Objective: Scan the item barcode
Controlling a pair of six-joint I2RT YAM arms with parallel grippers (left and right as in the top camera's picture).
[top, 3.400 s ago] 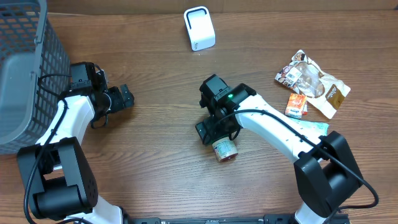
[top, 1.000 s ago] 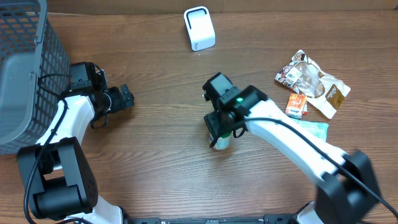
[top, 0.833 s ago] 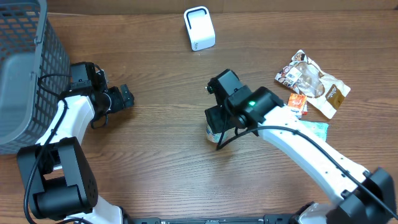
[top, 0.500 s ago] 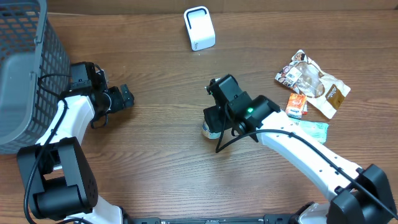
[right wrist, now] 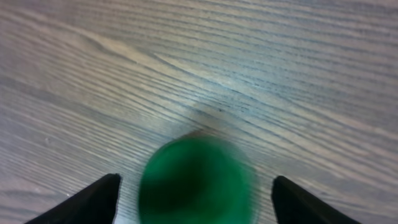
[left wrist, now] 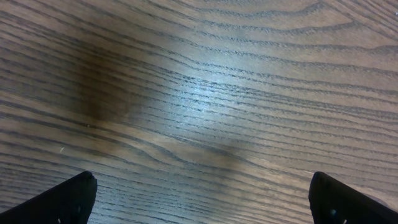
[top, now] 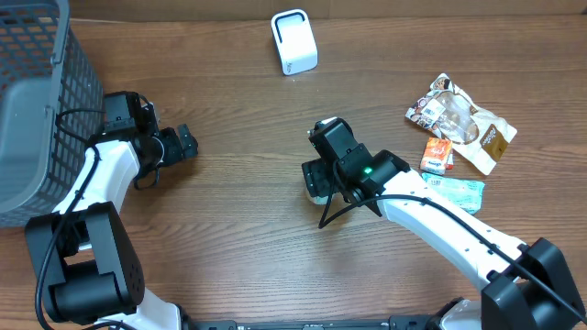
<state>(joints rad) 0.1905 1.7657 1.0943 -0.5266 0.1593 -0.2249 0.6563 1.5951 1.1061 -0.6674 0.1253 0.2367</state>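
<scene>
On wooden surface, centre: round green-lidded container, upright, blurred; likely stood so its barcode can face white box-shaped scanner. Right gripper straddles lid, jaws spread clear. Left gripper splayed wide, empty, parked aside.

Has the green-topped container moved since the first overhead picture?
Yes. The green-topped container has shifted closer to the white scanner and now stands upright instead of lying down.

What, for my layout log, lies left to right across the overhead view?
Grey mesh plastic basket → left gripper → white box-shaped barcode scanner → crinkled white-and-brown snack packet.
</scene>
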